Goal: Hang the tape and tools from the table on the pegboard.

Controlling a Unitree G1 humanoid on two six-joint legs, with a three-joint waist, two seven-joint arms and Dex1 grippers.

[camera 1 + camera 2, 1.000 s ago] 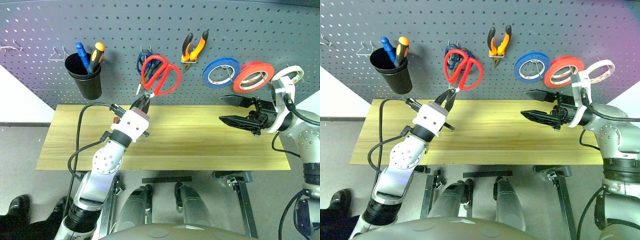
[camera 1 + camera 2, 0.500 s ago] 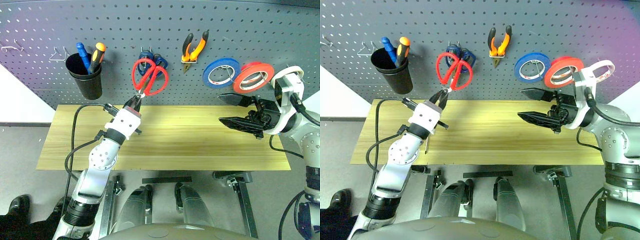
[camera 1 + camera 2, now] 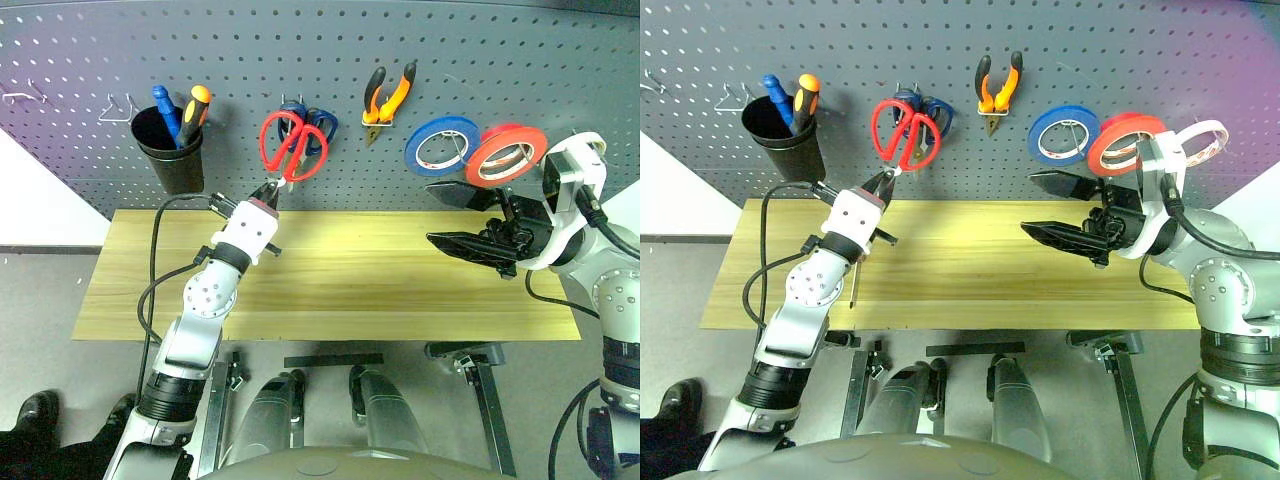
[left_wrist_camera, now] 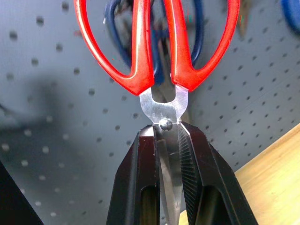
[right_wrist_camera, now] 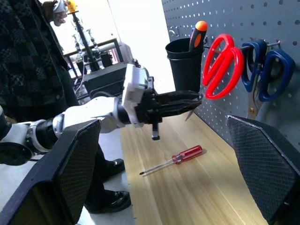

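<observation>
From the head camera, the left gripper [image 3: 264,192] is clamped on the blades of the red-handled scissors [image 3: 285,147], handles up against the pegboard [image 3: 320,60], right in front of the blue-handled scissors [image 3: 318,128] on their hook. The pliers [image 3: 387,95] and the red tape [image 3: 506,153] are already hanging, beside the blue roll [image 3: 441,143]. The right gripper [image 3: 462,218] hangs wide open and empty over the surface [image 3: 400,290].

On the left wrist camera, both fingers [image 4: 140,178] pinch the blades just below the pivot; the red loops overlap the blue handles behind.

From the right wrist camera, the red screwdriver [image 5: 174,158] lies on the surface below the left arm, waiting. The hook is crowded, so my call is: line one red loop over the hook's tip, ease it on squarely, and let go only once the loop bears the weight.
</observation>
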